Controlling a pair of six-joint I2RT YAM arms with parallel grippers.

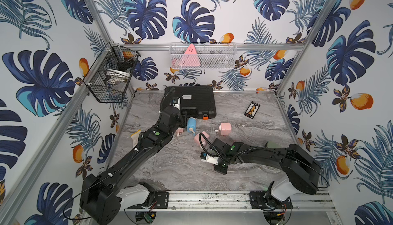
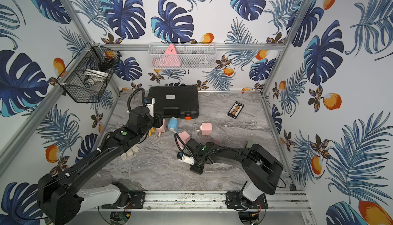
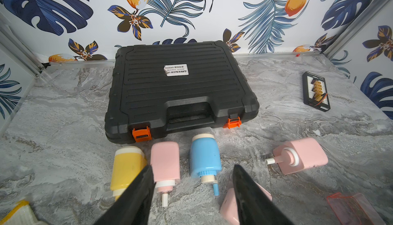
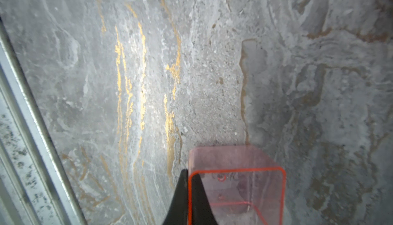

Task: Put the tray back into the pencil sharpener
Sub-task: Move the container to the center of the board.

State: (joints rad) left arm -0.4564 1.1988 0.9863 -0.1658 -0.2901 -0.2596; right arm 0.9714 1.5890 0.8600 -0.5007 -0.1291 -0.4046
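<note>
The tray [image 4: 238, 183] is a clear pink box with a red rim. My right gripper [image 4: 188, 174] is shut on one of its walls, low over the marble table, with one finger inside and one outside. Another clear pink box shows in the left wrist view. A pink pencil sharpener [image 1: 201, 139] [image 3: 228, 207] lies on its side close by, partly behind one left finger. My left gripper [image 3: 192, 166] hangs open and empty over a row of sharpeners in front of the toolbox. In both top views the right wrist hides the tray and the right fingers.
A black toolbox [image 1: 191, 101] lies at the back. In front of it lie a yellow sharpener [image 3: 127, 168], a pink sharpener [image 3: 165, 164], a blue sharpener [image 1: 191, 123] and, further right, another pink sharpener [image 1: 225, 128]. A small black board [image 1: 252, 110] lies at the back right. Two wire baskets hang on the walls.
</note>
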